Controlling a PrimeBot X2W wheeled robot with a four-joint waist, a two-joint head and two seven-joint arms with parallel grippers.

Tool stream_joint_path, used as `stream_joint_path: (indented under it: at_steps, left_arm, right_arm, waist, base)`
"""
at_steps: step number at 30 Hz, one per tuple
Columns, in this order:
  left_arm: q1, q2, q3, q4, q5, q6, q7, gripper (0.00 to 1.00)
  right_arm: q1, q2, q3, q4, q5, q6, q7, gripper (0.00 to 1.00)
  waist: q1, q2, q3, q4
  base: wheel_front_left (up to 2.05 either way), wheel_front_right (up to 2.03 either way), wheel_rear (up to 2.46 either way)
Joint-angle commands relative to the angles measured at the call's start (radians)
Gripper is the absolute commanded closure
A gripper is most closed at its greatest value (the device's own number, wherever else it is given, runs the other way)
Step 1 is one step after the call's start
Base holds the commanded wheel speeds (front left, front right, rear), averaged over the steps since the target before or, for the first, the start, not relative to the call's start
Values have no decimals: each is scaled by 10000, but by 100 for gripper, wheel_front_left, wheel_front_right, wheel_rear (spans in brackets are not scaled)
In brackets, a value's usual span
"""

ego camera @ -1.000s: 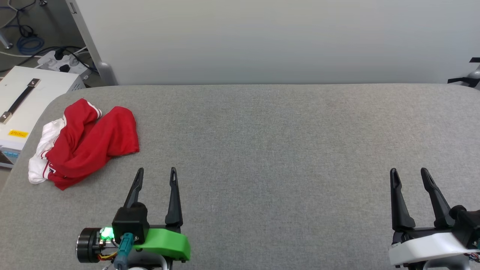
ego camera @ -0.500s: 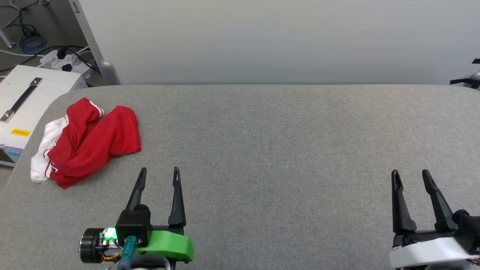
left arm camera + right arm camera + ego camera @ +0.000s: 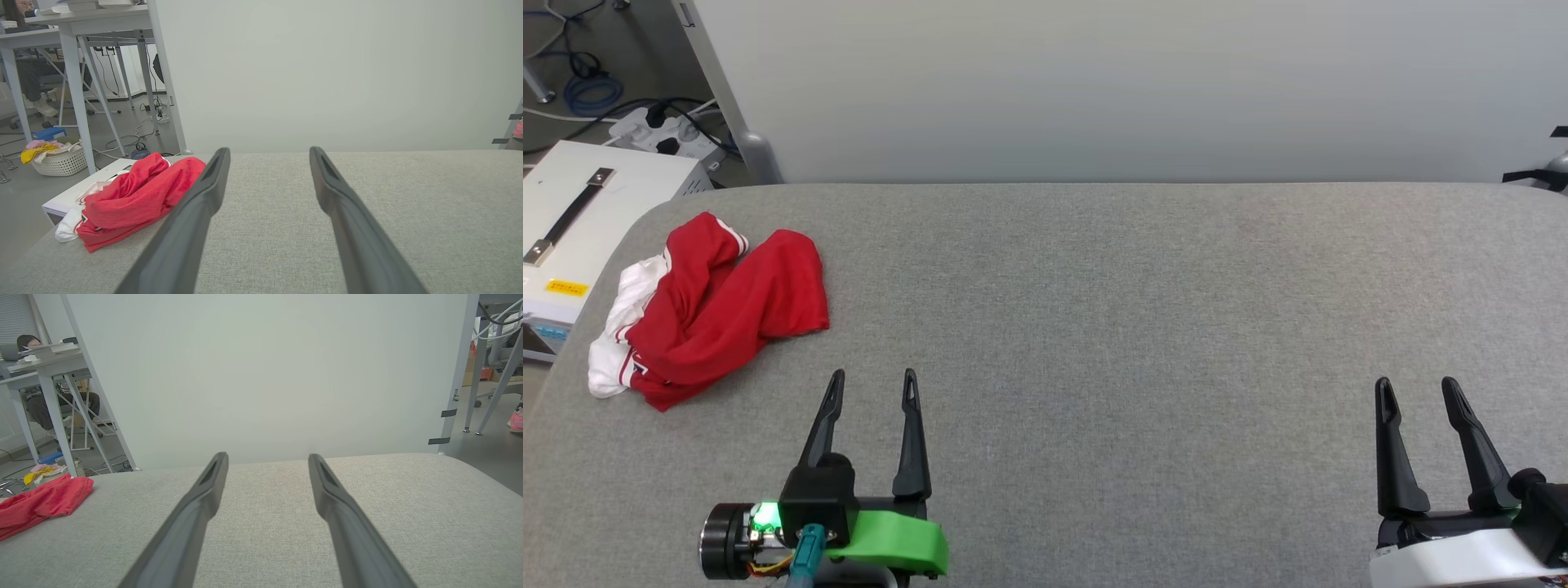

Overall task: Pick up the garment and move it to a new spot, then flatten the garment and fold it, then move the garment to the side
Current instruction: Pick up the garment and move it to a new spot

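The left end effector (image 3: 872, 377) and the right end effector (image 3: 1414, 382) have each slipped slightly lower in the head view than a second ago. The crumpled red jersey T-shirt (image 3: 727, 314) with white sleeves lies heaped at the left of the frame on the grey fabric bench (image 3: 1094, 327), near its left edge, up and left of the left end effector and apart from it. Both end effectors have their dark fingers spread apart, holding nothing. Off the bench, upper left, stands a white box (image 3: 580, 220) with a black handle
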Motion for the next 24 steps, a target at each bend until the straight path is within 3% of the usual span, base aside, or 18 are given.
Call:
stream_joint_path:
  at_steps: [1, 15, 24]
  left_arm:
    - [81, -22, -3, 18, -66, 55, -59, 0]
    - [50, -22, 34, 81, -70, 56, -59, 0]
    - [-80, -22, 231, 110, -110, 42, -59, 0]
  right_arm:
    - [101, -4, 8, -51, 40, -7, -90, 0]
    - [111, -4, 19, -25, -8, -7, -90, 0]
    - [52, -4, 144, -64, -167, -7, -90, 0]
  waist:
    - [0, 0, 7, 0]
    - [0, 0, 34, 107]
    - [0, 0, 228, 776]
  base:
    - [0, 0, 0]
    - [0, 0, 0]
    - [0, 0, 0]
